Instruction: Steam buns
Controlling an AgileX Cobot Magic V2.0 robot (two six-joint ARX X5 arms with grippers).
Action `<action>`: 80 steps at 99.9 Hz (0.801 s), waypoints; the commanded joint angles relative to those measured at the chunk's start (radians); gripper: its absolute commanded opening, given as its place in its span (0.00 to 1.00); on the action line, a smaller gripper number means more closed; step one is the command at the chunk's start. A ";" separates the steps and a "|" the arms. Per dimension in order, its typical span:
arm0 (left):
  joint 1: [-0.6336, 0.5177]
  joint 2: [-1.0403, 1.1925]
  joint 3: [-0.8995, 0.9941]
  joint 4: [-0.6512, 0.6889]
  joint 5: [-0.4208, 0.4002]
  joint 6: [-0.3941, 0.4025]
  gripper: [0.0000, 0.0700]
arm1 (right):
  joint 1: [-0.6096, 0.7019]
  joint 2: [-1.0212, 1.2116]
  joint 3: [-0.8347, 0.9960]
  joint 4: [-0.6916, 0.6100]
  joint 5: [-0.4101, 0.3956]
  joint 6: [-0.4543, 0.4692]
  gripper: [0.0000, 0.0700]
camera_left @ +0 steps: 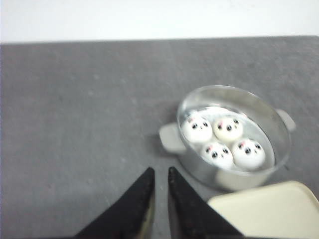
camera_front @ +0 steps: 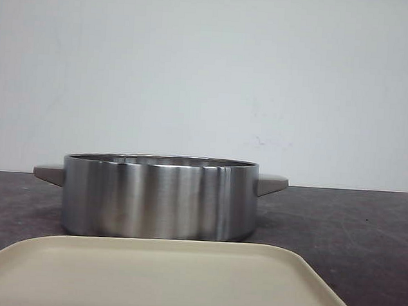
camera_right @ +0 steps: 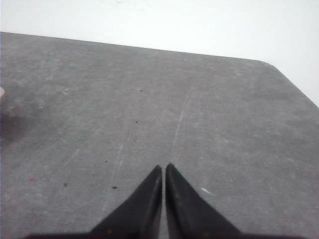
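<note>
Four panda-faced buns (camera_left: pixel 224 139) are sitting together inside a round steel pot (camera_front: pixel 160 195), packed close in two pairs, faces turned upward. The pot is standing on the dark grey counter (camera_front: pixel 351 231), its two pale handles sticking out to either side, and a cream tray (camera_front: pixel 168 279) is lying just in front of it; whether tray and pot are touching is hard to say, since the left wrist view is blurry. The left gripper (camera_left: pixel 160 174) is hovering over bare counter beside the pot, its fingers nearly together and grasping nothing. The right gripper (camera_right: pixel 164 170) is hanging over scratched counter well away from the pot, its fingers clenched on nothing.
</note>
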 commanded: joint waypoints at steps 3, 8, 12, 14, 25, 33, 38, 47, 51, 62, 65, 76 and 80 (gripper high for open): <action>0.011 -0.005 -0.022 0.129 -0.011 0.066 0.00 | 0.000 -0.001 -0.002 0.008 0.001 0.011 0.02; 0.030 -0.023 -0.065 0.240 -0.010 0.090 0.00 | 0.000 -0.001 -0.002 0.009 0.000 0.011 0.02; 0.052 -0.043 -0.113 0.348 -0.007 0.116 0.00 | 0.000 -0.001 -0.002 0.008 0.000 0.011 0.02; 0.064 -0.055 -0.140 0.400 -0.003 0.126 0.00 | 0.000 -0.001 -0.002 0.008 0.000 0.011 0.02; 0.142 -0.141 -0.327 0.673 0.055 0.160 0.00 | 0.000 -0.001 -0.002 0.008 0.000 0.011 0.02; 0.192 -0.202 -0.471 0.816 0.068 0.162 0.00 | 0.000 -0.001 -0.002 0.009 0.000 0.011 0.02; 0.218 -0.235 -0.558 0.882 0.069 0.162 0.00 | 0.000 -0.001 -0.002 0.008 0.000 0.011 0.02; 0.264 -0.289 -0.704 0.956 0.074 0.160 0.00 | 0.000 -0.001 -0.002 0.009 0.000 0.011 0.02; 0.286 -0.309 -0.763 0.978 0.087 0.153 0.00 | 0.000 -0.001 -0.002 0.009 0.000 0.011 0.02; 0.348 -0.352 -0.904 1.017 0.109 0.127 0.00 | 0.000 -0.001 -0.002 0.009 0.000 0.011 0.02; 0.365 -0.360 -0.938 1.035 0.116 0.121 0.00 | 0.000 -0.001 -0.002 0.009 0.000 0.011 0.02; 0.426 -0.387 -1.039 1.078 0.169 0.092 0.00 | 0.000 -0.001 -0.002 0.009 0.000 0.011 0.02; 0.446 -0.394 -1.067 1.090 0.190 0.086 0.00 | 0.000 -0.001 -0.002 0.009 0.000 0.011 0.02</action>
